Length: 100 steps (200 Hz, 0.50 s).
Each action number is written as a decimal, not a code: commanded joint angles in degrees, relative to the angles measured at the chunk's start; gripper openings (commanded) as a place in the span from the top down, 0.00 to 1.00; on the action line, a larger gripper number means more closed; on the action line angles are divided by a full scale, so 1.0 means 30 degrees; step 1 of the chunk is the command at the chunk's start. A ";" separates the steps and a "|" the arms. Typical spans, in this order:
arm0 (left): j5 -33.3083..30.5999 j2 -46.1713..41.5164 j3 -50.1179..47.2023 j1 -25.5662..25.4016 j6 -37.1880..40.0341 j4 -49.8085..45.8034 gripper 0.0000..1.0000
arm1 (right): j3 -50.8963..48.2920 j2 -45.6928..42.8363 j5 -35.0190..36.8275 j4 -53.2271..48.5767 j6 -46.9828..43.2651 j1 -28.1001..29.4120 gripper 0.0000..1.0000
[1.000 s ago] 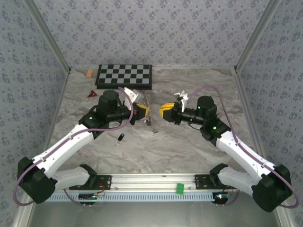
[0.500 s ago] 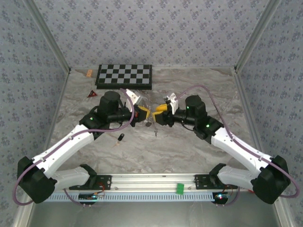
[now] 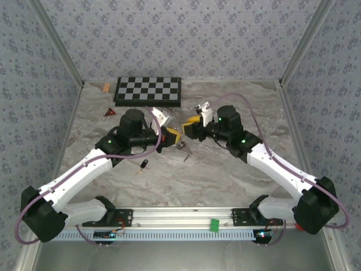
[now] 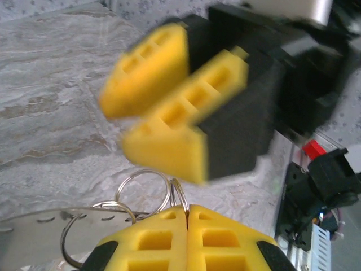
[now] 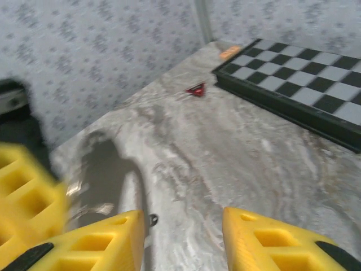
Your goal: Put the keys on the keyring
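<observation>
My left gripper [image 3: 171,135] [image 4: 188,208] is shut on the keyring [image 4: 180,195], pinching the thin silver loop edge-on between its yellow fingertips. Two more silver rings [image 4: 144,189] link off it to the left, and a flat metal tag [image 4: 34,237] lies under them. From above, the keyring [image 3: 181,145] hangs just below the fingers. My right gripper [image 3: 192,125] [image 5: 181,226] faces the left one, close above the rings, open and holding nothing. One key [image 3: 145,164] with a black head lies on the marble below the left arm. A thin small piece [image 3: 186,157] lies nearby, too small to identify.
A checkerboard [image 3: 148,90] [image 5: 304,84] lies at the back. A small red triangle [image 3: 109,112] [image 5: 197,89] and an orange chip [image 3: 106,87] sit at the back left. Patterned walls close in three sides. A green block [image 3: 214,224] sits on the front rail.
The right gripper has swung left and slightly back, up against the left gripper, and its jaws have spread wider. The left arm has held still with the ring.
</observation>
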 commanded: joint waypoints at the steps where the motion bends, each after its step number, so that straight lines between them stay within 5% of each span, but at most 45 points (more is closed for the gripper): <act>1: 0.1157 -0.0025 0.0659 -0.0186 0.0534 0.0244 1.00 | 0.0373 -0.0131 0.0128 0.0573 0.1556 -0.0823 0.58; 100: 0.1381 0.0601 0.1065 -0.0174 0.0609 0.0336 1.00 | -0.2757 -0.2969 -0.5745 0.2506 0.1445 -0.1586 0.64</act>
